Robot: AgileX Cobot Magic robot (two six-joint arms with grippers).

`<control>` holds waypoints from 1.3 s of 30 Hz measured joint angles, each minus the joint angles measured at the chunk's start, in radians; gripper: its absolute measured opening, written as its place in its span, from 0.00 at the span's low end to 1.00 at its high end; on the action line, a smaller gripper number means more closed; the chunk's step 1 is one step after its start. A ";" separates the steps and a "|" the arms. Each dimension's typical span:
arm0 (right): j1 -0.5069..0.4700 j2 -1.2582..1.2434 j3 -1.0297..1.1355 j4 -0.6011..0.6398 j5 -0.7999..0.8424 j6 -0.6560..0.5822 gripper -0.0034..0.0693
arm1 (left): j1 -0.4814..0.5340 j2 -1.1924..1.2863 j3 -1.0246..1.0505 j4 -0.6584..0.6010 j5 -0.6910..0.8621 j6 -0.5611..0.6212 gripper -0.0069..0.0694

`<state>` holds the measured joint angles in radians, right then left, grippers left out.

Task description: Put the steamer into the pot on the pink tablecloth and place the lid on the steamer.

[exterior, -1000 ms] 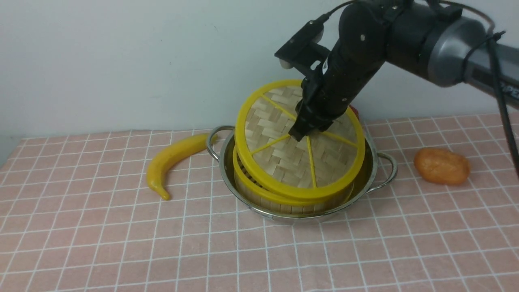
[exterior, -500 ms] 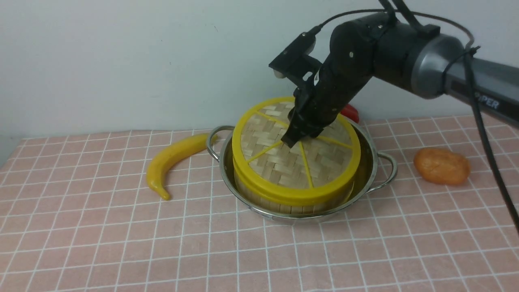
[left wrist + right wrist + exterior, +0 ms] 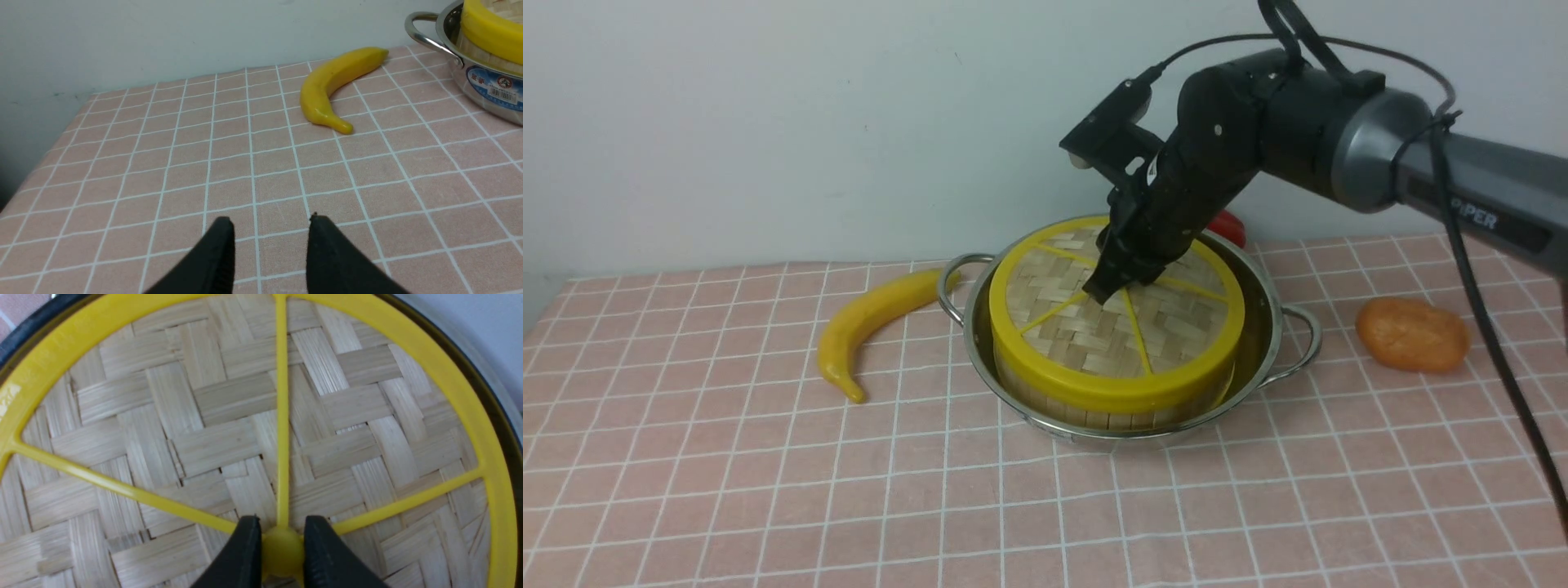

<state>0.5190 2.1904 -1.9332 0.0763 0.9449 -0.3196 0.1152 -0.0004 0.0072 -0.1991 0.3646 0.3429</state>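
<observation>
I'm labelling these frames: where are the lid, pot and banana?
lid [image 3: 1086,343], front view, woven top.
pot [image 3: 1262,335], front view, right inner wall.
banana [image 3: 856,327], front view, mid-body.

The right arm has a rounded, glossy black wrist housing with a small pale screw head on its side. Behind it come a grey metal collar and a dark grey forearm bearing white letters, of which only "PER" can be read. A thin black cable runs along the forearm. A black boxy block, possibly a camera, is fixed to the wrist. The right tool ends in matte black tapered fingers. The left tool shows two like black pointed fingers, one finely ribbed on its inner face
</observation>
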 joint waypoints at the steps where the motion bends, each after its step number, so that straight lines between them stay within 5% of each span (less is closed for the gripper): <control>1: 0.000 0.000 0.000 0.000 0.001 0.000 0.25 | 0.000 0.000 0.000 0.000 0.000 0.000 0.41; 3: 0.000 0.000 -0.001 0.000 0.002 0.001 0.27 | 0.000 0.000 0.000 0.000 0.000 0.000 0.41; 11: 0.000 -0.112 -0.001 -0.087 0.073 0.048 0.70 | 0.000 0.000 0.000 0.000 0.000 0.000 0.41; 14: 0.000 -0.194 -0.001 -0.129 0.080 0.095 0.71 | 0.000 0.000 0.000 0.000 0.000 0.000 0.41; 19: 0.000 -0.363 -0.001 -0.177 0.079 0.246 0.44 | 0.000 0.000 0.000 0.000 0.000 0.000 0.41; 20: 0.000 -0.423 -0.001 -0.181 0.079 0.301 0.23 | 0.000 0.000 0.000 0.000 0.000 0.000 0.41; 23: 0.000 -0.520 -0.001 -0.154 0.079 0.403 0.04 | 0.000 0.000 0.000 0.000 0.000 0.000 0.41; 33: 0.000 -0.624 -0.001 0.009 0.079 0.460 0.03 | 0.000 0.000 0.000 0.000 0.000 0.000 0.41; 39: 0.000 -0.626 0.009 -0.018 0.076 0.462 0.04 | 0.000 0.000 0.000 0.000 0.000 0.000 0.41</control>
<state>0.5190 1.5648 -1.9237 0.0586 1.0212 0.1420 0.1152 -0.0004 0.0072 -0.1991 0.3646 0.3429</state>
